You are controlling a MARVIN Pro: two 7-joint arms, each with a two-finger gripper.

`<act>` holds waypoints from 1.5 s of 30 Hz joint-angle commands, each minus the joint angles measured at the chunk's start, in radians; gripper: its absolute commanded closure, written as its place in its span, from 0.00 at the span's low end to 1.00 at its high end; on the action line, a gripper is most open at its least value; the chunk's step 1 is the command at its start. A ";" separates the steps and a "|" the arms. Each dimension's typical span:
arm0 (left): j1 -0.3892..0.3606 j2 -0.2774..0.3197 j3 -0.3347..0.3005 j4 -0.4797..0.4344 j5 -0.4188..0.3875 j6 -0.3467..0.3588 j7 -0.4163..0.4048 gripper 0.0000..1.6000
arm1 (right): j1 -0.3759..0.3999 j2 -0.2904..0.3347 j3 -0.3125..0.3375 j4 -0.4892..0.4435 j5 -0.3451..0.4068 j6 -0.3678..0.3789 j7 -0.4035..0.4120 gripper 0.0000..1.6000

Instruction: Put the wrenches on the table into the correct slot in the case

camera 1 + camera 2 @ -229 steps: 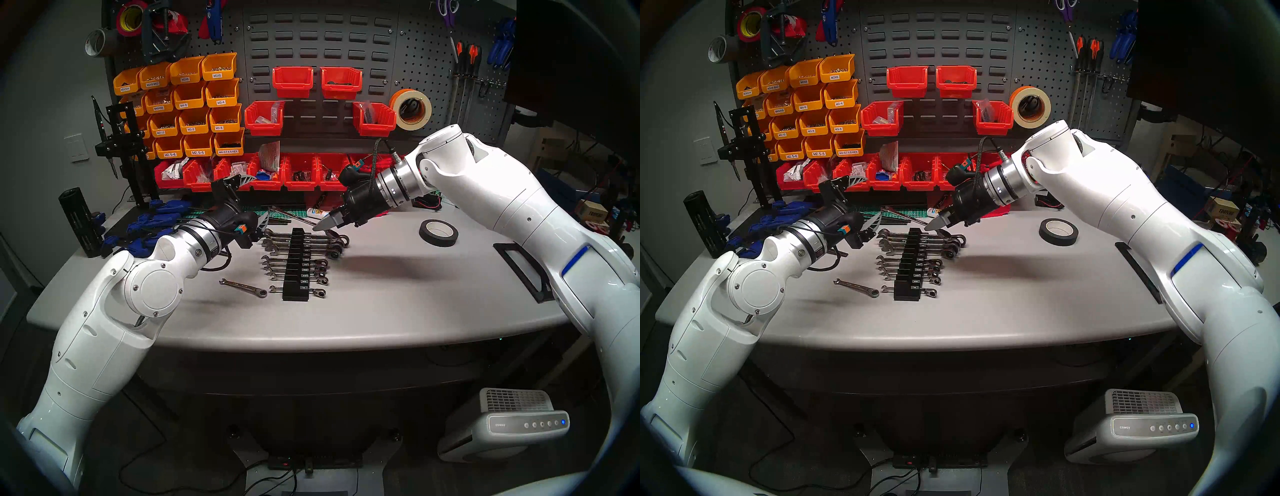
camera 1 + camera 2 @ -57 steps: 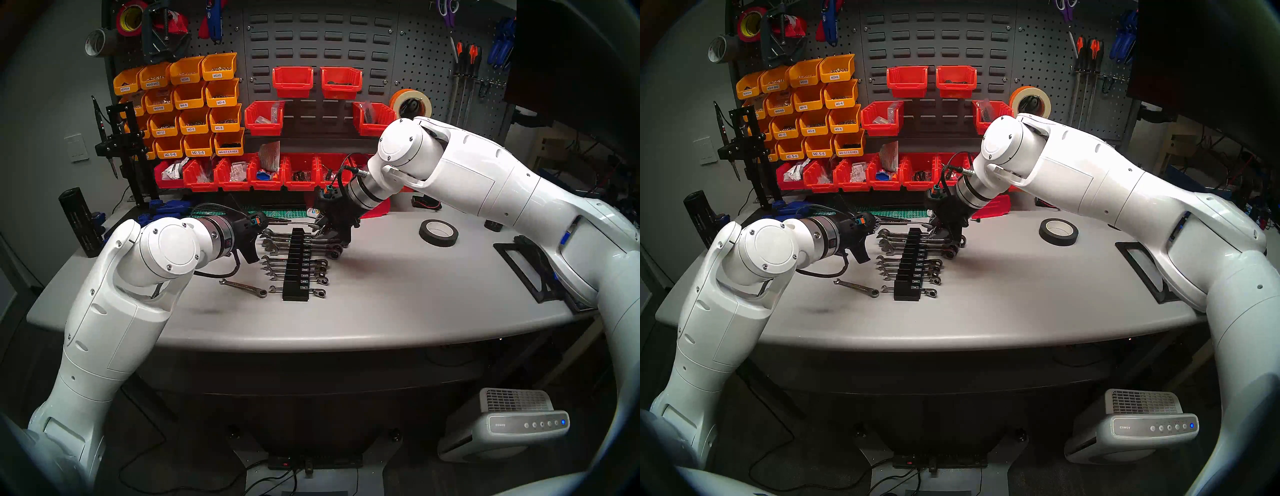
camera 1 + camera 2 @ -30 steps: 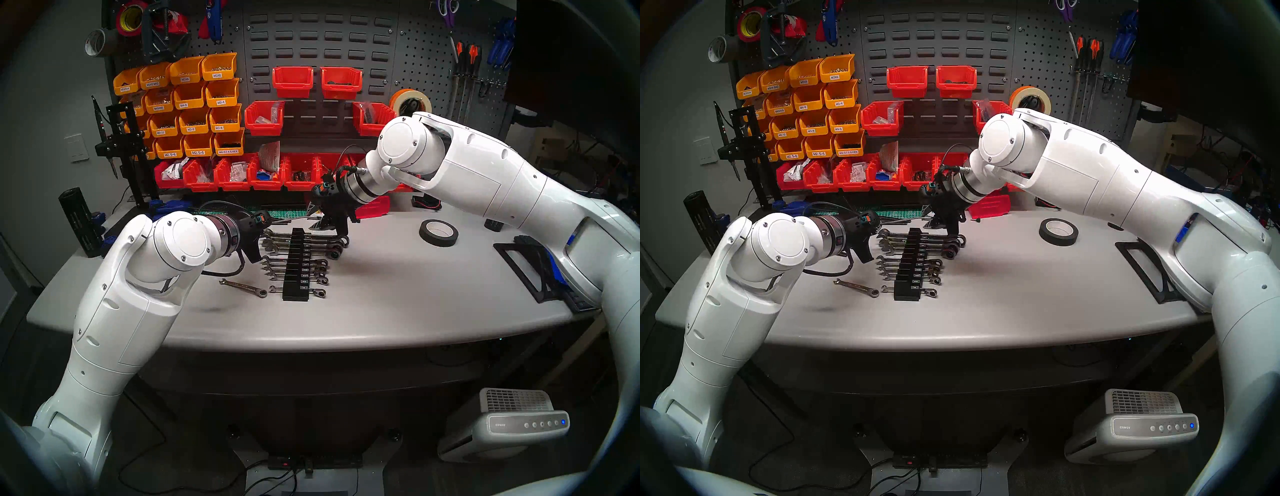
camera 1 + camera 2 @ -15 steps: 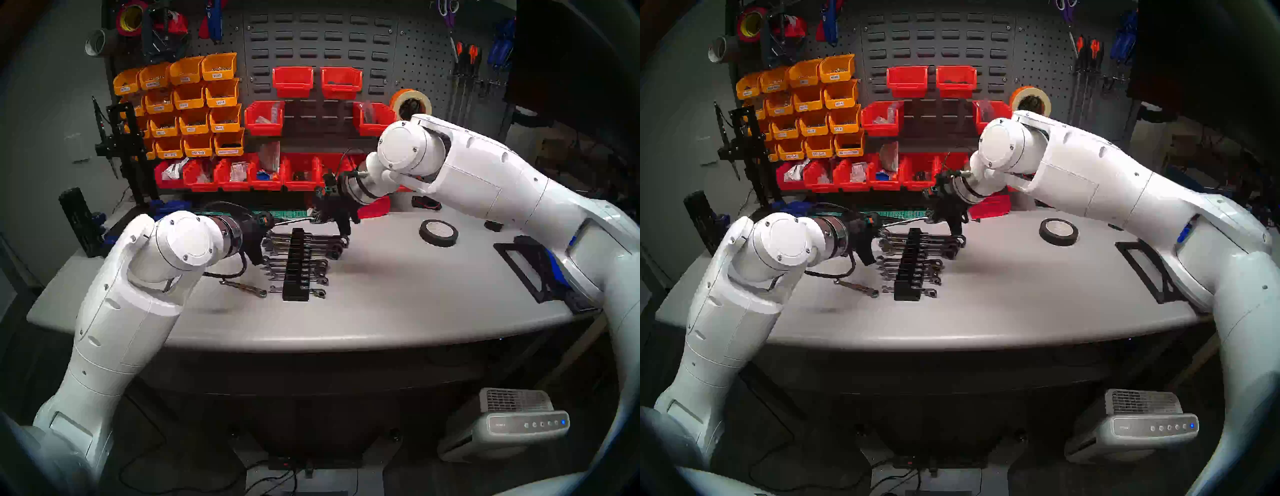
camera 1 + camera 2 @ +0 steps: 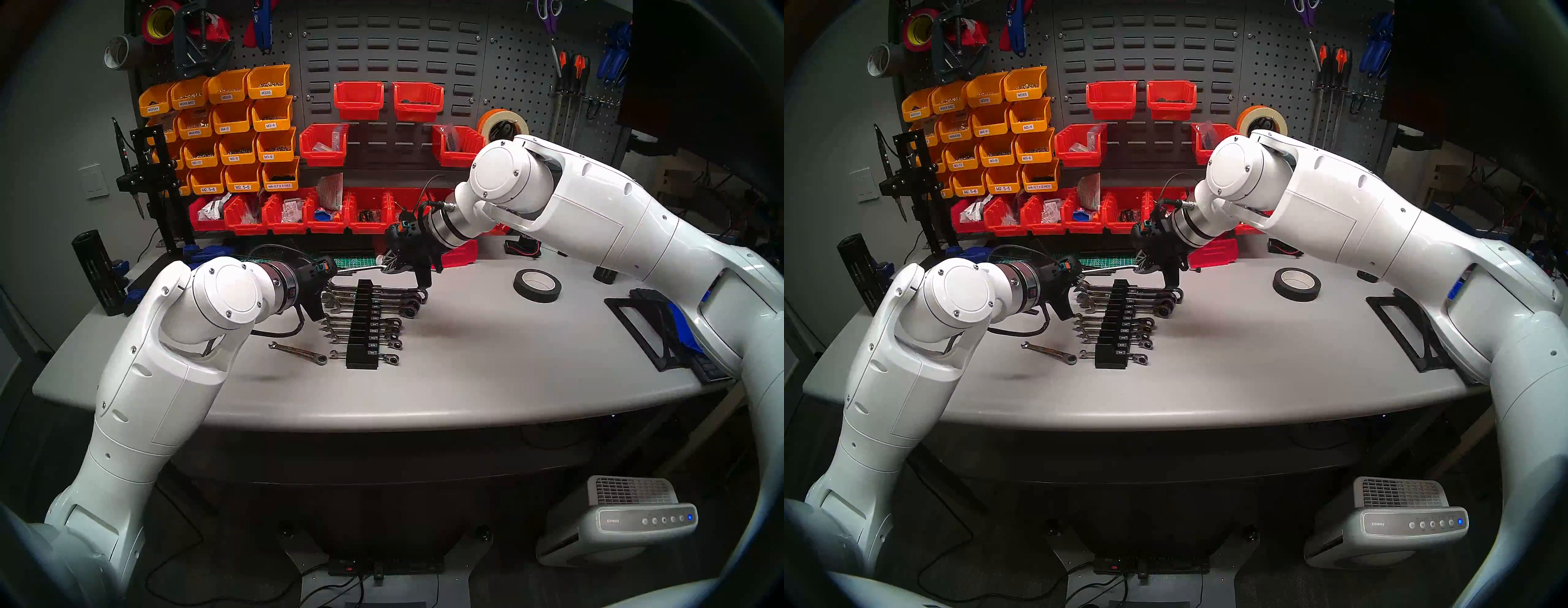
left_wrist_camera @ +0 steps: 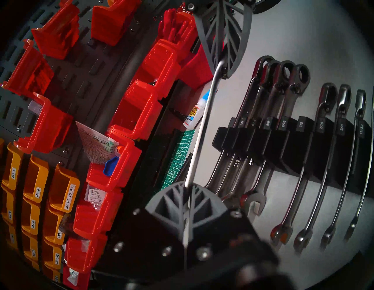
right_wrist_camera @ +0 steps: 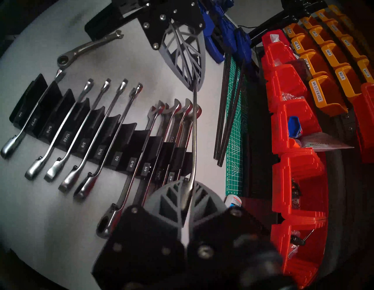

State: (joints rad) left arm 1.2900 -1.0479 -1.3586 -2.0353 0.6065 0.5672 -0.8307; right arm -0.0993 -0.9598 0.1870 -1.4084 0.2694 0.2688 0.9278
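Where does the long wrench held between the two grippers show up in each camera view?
Head stereo left: long wrench above the black wrench rack's far end.
Head stereo right: same spot.
Left wrist: a centre diagonal, left gripper to right gripper.
Right wrist: near-vertical, centre.
Shared landmark: the rack.

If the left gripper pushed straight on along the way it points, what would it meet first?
Most likely the right gripper. The left gripper is shut on one end of the long wrench, whose shaft runs straight ahead into the other's shut jaws. Nothing else shows between them, though depth is uncertain.
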 commanded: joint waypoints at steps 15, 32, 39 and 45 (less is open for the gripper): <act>-0.062 -0.050 -0.093 -0.026 -0.072 -0.037 0.028 0.00 | -0.010 0.061 0.077 -0.069 0.173 0.119 0.058 1.00; -0.072 -0.076 -0.133 0.004 -0.105 -0.067 0.058 0.00 | -0.033 0.082 0.100 -0.080 0.254 0.198 0.033 1.00; -0.058 -0.077 -0.135 0.015 -0.104 -0.081 0.068 0.00 | -0.039 0.058 0.110 -0.055 0.280 0.214 0.016 1.00; -0.027 -0.075 -0.133 0.038 -0.082 -0.131 0.107 0.00 | -0.047 0.041 0.117 -0.032 0.308 0.243 -0.003 1.00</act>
State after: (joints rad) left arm 1.2633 -1.1239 -1.4777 -1.9973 0.5137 0.4794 -0.7669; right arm -0.1642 -0.8958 0.2620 -1.4511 0.5459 0.4932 0.9460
